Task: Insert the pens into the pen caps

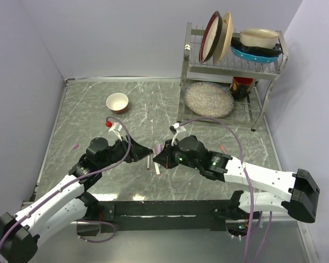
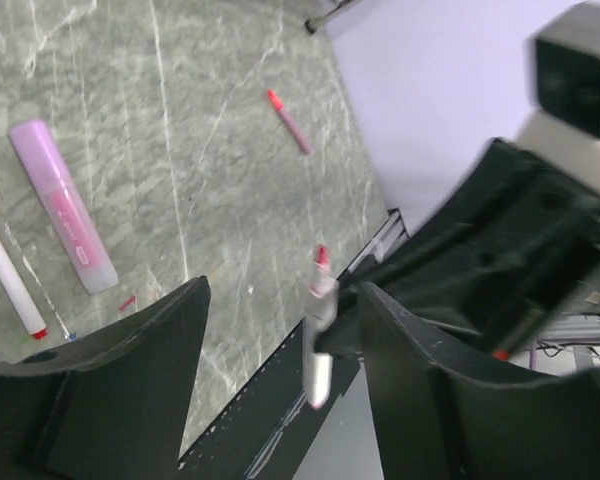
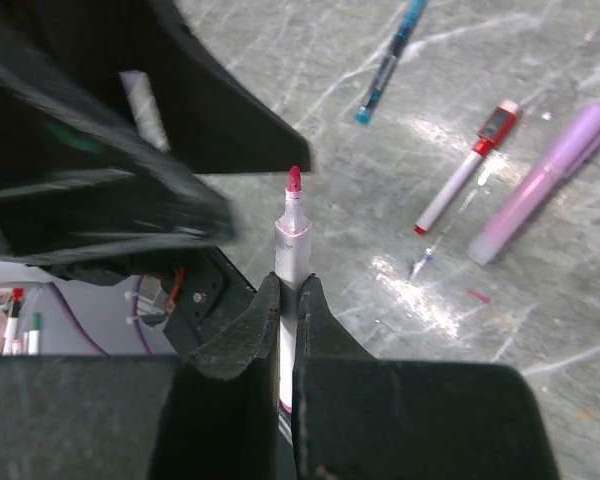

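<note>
Pens are strewn over the grey marbled tabletop point(image 1: 88, 115). From above, the black left pincer point(image 1: 145, 153) and black right pincer point(image 1: 158, 156) meet nose to nose over its middle, and the pens there look small but distinct. Through the left wrist camera, the left pincer has its jaws well apart and empty, and framed between them rises a slim white-barrelled pen with a pinkish-red tip point(image 2: 320, 320). On the tabletop behind it lie three things: a thick lilac-pink plastic tube point(image 2: 60, 205), a white pen with a red end point(image 2: 10, 280) and a thin pinkish-red pen point(image 2: 290, 122). Through the right wrist camera, the right pincer is clamped tight on that first pen's lower barrel, tip up. A slim teal-blue pen point(image 3: 388, 62) lies beyond the red-ended pen and the lilac tube. That makes five by my count, one of each. I'd judge them light, stiff and smooth-sided, apt to swivel in a two-point hold, so grip mid-barrel, clear of the soft tip.
</note>
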Available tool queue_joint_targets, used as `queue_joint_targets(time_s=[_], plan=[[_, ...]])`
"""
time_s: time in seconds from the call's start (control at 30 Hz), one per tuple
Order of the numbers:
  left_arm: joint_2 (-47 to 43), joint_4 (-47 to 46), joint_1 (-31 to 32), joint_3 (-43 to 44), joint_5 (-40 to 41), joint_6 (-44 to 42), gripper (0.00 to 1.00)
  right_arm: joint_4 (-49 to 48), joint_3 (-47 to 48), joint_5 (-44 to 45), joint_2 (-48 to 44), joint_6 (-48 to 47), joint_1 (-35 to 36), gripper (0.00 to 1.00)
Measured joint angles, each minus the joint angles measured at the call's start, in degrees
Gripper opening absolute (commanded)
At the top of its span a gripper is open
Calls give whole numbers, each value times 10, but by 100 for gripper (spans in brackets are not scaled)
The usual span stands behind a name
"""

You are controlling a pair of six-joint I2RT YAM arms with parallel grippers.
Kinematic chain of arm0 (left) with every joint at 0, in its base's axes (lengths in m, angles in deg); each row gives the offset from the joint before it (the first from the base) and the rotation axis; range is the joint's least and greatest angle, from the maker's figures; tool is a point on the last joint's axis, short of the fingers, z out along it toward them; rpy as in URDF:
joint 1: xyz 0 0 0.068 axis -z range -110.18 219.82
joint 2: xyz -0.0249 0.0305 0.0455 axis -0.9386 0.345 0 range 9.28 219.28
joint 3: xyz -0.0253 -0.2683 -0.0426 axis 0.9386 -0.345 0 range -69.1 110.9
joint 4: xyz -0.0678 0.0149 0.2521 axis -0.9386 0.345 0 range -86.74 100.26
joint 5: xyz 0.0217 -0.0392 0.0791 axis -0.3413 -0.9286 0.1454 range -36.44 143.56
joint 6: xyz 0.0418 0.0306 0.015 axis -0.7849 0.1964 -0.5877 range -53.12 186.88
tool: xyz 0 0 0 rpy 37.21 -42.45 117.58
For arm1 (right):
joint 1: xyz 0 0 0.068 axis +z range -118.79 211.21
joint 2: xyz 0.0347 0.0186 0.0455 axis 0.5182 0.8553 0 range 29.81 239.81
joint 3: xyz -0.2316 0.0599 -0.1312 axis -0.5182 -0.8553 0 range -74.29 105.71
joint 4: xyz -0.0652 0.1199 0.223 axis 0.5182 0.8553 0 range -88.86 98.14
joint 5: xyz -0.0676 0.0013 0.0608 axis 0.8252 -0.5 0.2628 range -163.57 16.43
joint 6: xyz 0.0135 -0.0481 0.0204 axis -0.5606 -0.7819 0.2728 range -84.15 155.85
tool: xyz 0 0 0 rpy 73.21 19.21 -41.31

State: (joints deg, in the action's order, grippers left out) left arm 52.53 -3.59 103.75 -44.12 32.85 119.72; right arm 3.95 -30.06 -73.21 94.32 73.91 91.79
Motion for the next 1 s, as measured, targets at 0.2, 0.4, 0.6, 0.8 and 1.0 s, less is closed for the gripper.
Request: queue_joint_targets(time_s=[0.2,0.4,0.6,0.8,1.0], plan=[[42,-16,19,0,-5,2,32,2,16,0,17,-1,8,0],[38,-32,28,1,-10,6,1,2,18,0,29,0,12,20],[16,-22,28,1,-8,4,1,-21,12,-21,27,13,13,40],[-3,-14,28,1,-4,4,1,-58,-25,-63,20,30,13,38],[-10,-13,28,1,-4,4,1,-78,-46,-82,19,42,14,22]])
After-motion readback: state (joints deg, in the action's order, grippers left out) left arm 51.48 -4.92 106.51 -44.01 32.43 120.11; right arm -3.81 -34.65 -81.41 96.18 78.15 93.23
